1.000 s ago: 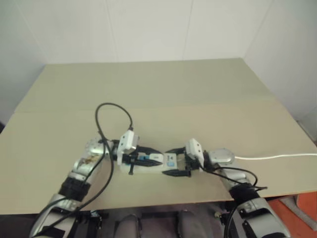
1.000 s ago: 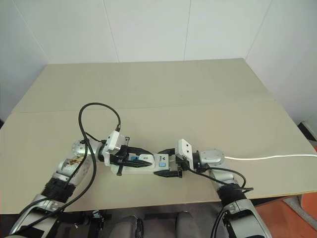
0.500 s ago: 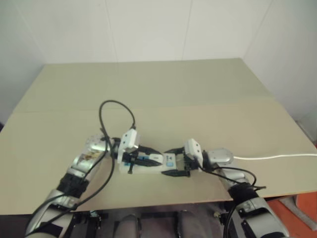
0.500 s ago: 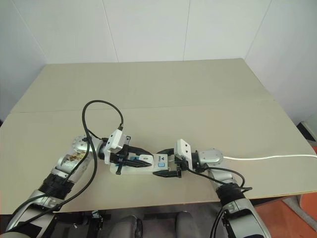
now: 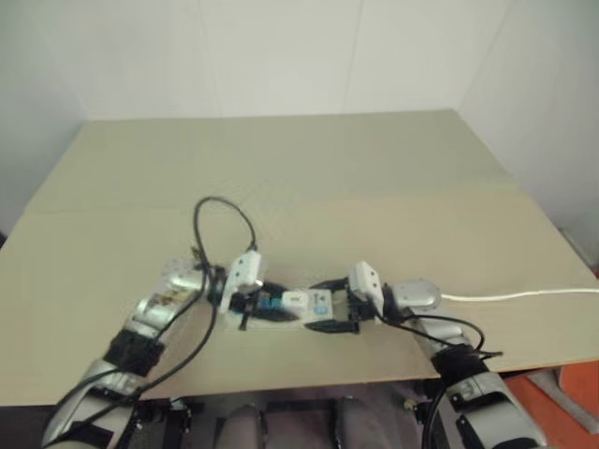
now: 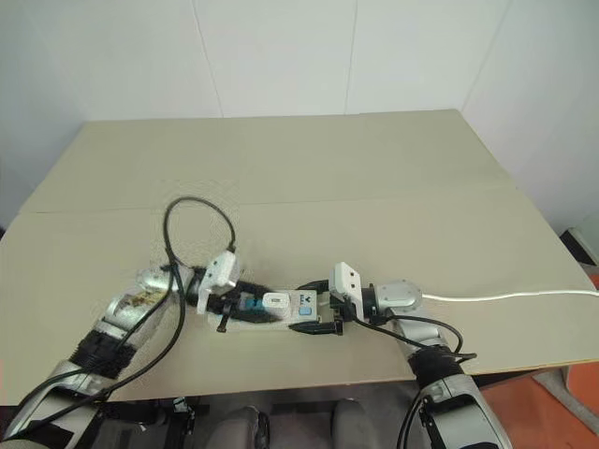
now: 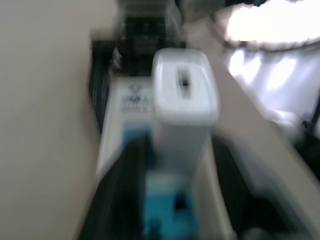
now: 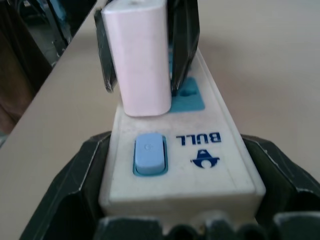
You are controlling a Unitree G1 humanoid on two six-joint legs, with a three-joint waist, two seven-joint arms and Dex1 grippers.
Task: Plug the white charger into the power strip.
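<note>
While the worktop [image 6: 374, 168] lies bare toward 12 o'clock, the right end effector [image 6: 314, 307] clamps the power strip [image 6: 271, 309]; the left end effector [image 6: 245, 304], fingers parted, flanks the seated white charger [image 6: 275, 301].

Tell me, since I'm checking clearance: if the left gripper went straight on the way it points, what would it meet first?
Most likely the white charger, standing upright on the power strip; the left gripper has a finger on each side of it. Beyond it, along the strip, is the right gripper.
</note>
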